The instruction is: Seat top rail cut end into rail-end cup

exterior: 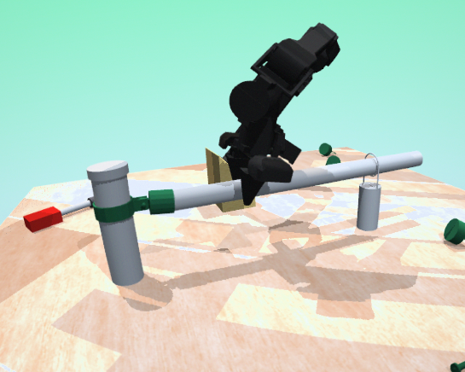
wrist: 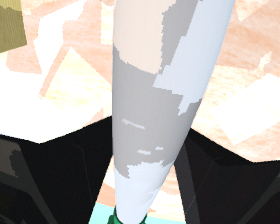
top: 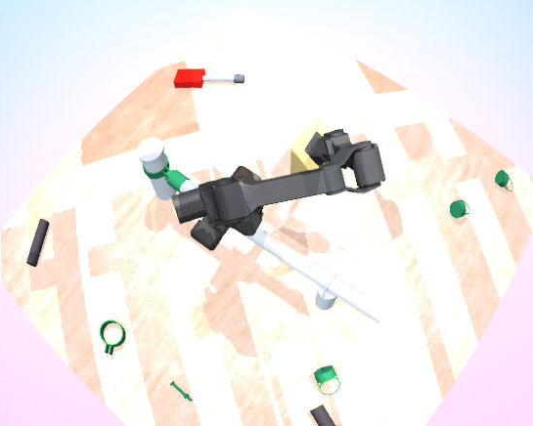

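Wrist view, and my gripper [top: 227,234] [exterior: 255,192] [wrist: 145,123] is clamped on the rail [top: 295,256] [exterior: 206,195] [wrist: 151,110], black fingers at nine and three o'clock! Ahead, its end meets the green rail-end cup [top: 178,180] [exterior: 161,201] [wrist: 116,219]; how deep, I can't tell. Danger here: let go short of full depth and the end could slip out; push crooked and I might jam the rim, or drag the brace band [top: 155,168] [exterior: 113,212] down from the post cap [top: 152,149] [exterior: 107,170]! Farther on, the big post [top: 162,186] [exterior: 121,252]. From above, the rail's long axis runs from ten to four o'clock, cut end at ten, the far stretch through the loop cap [top: 325,289] [exterior: 370,185] at four!
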Controlling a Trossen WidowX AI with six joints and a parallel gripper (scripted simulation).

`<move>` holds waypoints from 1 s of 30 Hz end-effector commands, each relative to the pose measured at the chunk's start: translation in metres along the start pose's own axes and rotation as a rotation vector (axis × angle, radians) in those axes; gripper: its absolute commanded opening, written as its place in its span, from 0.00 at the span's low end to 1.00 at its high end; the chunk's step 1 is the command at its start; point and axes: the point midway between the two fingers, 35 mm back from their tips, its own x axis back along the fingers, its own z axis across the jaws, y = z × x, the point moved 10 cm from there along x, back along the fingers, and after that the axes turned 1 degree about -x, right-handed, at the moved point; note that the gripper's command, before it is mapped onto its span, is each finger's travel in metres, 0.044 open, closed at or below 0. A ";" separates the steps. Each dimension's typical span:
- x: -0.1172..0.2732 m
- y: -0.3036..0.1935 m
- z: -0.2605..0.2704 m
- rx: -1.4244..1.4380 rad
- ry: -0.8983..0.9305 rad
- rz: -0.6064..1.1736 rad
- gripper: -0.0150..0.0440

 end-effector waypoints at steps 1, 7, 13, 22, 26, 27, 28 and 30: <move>0.000 0.000 0.000 0.000 -0.001 0.000 0.25; 0.000 -0.002 0.000 0.000 -0.001 0.000 0.25; 0.000 -0.004 0.000 0.000 -0.001 0.001 0.25; 0.001 -0.007 0.000 0.000 -0.001 0.001 0.25; 0.002 -0.009 0.000 0.000 -0.001 0.001 0.25; 0.002 -0.009 0.000 0.000 -0.001 0.001 0.25; 0.002 -0.010 0.000 0.000 -0.001 0.001 0.25; 0.002 -0.010 0.000 0.000 -0.001 0.001 0.25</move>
